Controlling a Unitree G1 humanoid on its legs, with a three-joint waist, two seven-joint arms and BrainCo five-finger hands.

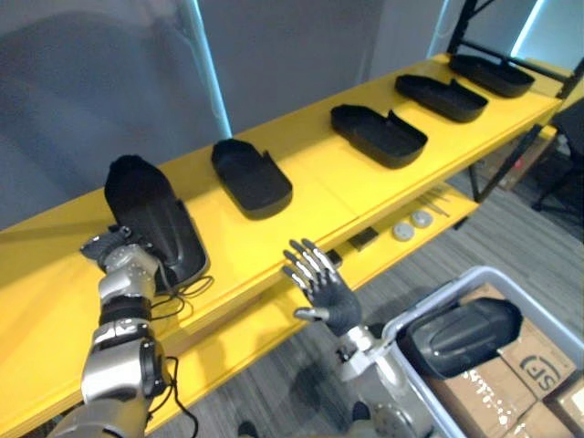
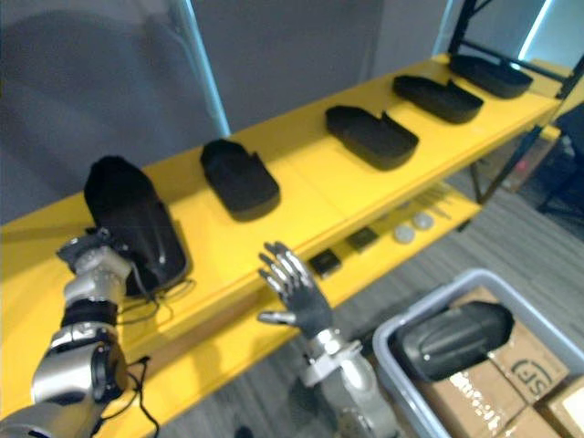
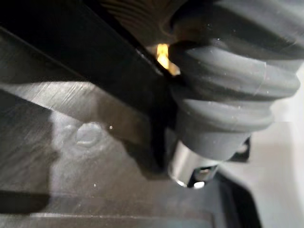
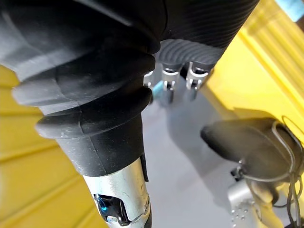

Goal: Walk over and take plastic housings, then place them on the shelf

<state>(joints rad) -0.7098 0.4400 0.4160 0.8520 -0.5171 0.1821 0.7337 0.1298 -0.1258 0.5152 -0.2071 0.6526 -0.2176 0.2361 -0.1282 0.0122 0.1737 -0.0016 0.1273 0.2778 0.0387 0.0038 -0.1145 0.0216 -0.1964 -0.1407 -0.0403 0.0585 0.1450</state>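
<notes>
The first housing (image 1: 151,214) lies on the yellow shelf (image 1: 319,187), hollow side up, its near end close to the shelf's front edge and its far end tilted toward the wall. The left hand (image 1: 111,251) is against its near left edge; whether it grasps the housing or is released cannot be told. Bare shelf lies to the left of that hand.

To the right, four more lie hollow side up in a row along the shelf: the second housing (image 1: 251,178), third housing (image 1: 379,135), fourth housing (image 1: 441,98) and fifth housing (image 1: 491,75), each apart from the next with bare yellow between them and a free strip along the front edge.

The right hand (image 1: 321,285) hangs released in front of the shelf edge, fingers spread and holding nothing, well apart from every housing.

At lower right a grey bin (image 1: 438,294) holds a sixth housing (image 1: 461,338) on top of boxes (image 1: 538,365).
</notes>
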